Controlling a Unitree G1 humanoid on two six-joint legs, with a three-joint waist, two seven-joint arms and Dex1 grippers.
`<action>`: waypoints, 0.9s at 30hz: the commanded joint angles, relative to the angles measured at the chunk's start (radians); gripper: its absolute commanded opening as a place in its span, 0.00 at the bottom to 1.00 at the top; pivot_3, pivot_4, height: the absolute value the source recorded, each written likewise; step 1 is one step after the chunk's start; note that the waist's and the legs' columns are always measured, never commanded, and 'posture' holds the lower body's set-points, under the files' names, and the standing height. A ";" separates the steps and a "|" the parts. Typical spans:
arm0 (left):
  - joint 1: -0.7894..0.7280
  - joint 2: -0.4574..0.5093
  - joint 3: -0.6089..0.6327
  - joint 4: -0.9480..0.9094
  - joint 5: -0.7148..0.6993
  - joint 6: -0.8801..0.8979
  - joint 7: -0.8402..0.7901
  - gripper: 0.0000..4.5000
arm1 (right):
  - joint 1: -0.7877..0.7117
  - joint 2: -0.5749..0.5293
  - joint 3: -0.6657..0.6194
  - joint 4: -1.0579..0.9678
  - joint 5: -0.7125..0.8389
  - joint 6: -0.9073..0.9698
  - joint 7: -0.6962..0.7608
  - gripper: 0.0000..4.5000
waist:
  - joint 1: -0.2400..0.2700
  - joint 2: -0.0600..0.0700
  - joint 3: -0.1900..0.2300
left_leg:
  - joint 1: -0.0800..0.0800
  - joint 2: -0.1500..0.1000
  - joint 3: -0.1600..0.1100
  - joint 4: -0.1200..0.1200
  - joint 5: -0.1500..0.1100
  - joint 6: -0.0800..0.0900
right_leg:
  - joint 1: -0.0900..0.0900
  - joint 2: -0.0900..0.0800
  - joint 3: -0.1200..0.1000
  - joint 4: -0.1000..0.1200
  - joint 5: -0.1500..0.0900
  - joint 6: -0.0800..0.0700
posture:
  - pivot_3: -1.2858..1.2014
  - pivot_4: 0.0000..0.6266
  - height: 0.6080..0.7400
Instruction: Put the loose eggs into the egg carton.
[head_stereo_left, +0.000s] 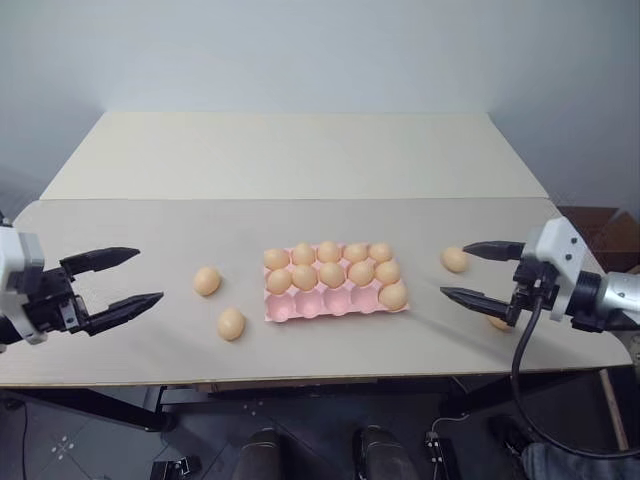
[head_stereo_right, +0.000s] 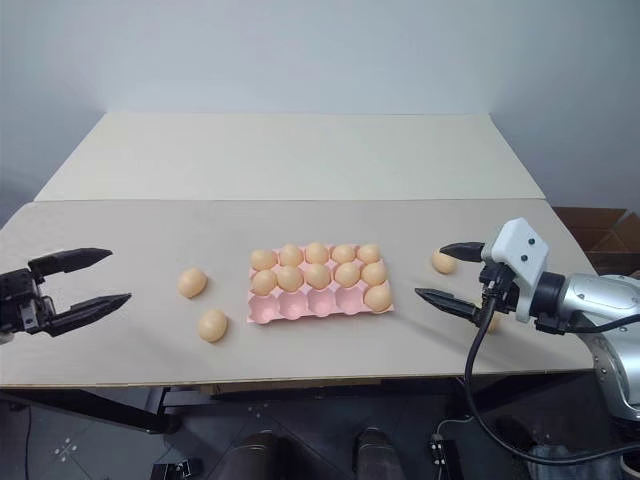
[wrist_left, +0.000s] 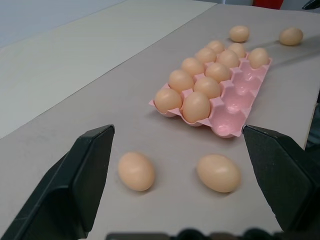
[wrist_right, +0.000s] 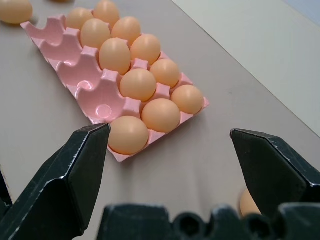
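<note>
- The flat pink moulded egg carton (head_stereo_left: 335, 300) lies near the middle of the pale grey counter (head_stereo_left: 130, 235); its far and middle rows hold smooth tan-orange eggs, and one more sits in the near row's right-end cup (head_stereo_left: 393, 295), eleven by my count.
- Four near-row cups (wrist_left: 231, 107) are bare, so I judge the task mostly done.
- Loose eggs left: two to the carton's left, one (head_stereo_left: 207, 280) farther back and one (head_stereo_left: 231, 323) nearer the front edge; one (head_stereo_left: 455, 260) to its right, beside the right end effector (head_stereo_left: 480, 272); and a fourth (head_stereo_left: 499, 322) partly hidden behind that end effector's lower finger.
- Both the left end effector (head_stereo_left: 118, 283) and the right one are spread wide, holding nothing.
- The left wrist view shows the empty cups' hollow interiors and the two left-hand eggs between its fingers (wrist_left: 82, 175); the head views show all four loose eggs at once.
</note>
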 joint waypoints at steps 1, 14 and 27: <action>-0.003 0.015 0.058 -0.045 -0.039 0.016 0.015 0.99 | -0.028 -0.005 -0.020 -0.031 0.011 -0.001 -0.007 1.00 | 0.000 0.000 0.000 | 0.000 0.000 0.000 0.000 0.000 0.000 | 0.000 0.000 0.000 0.000 0.000 0.000 | 0.52 0.24 1.00; -0.060 0.012 -0.022 -0.057 -0.067 0.019 -0.010 0.99 | 0.053 -0.022 -0.100 -0.053 -0.008 0.023 -0.059 1.00 | 0.004 0.000 0.000 | 0.000 -0.001 0.001 0.000 0.000 0.000 | 0.001 0.000 0.000 0.000 -0.001 -0.001 | 0.52 0.24 1.00; -0.167 0.037 -0.109 -0.006 -0.067 0.023 -0.051 0.99 | 0.120 -0.108 -0.083 -0.091 -0.131 0.349 -0.256 1.00 | 0.000 0.000 0.000 | 0.000 -0.001 0.001 0.000 0.000 0.000 | 0.000 0.000 0.000 0.000 -0.001 -0.001 | 0.52 0.24 1.00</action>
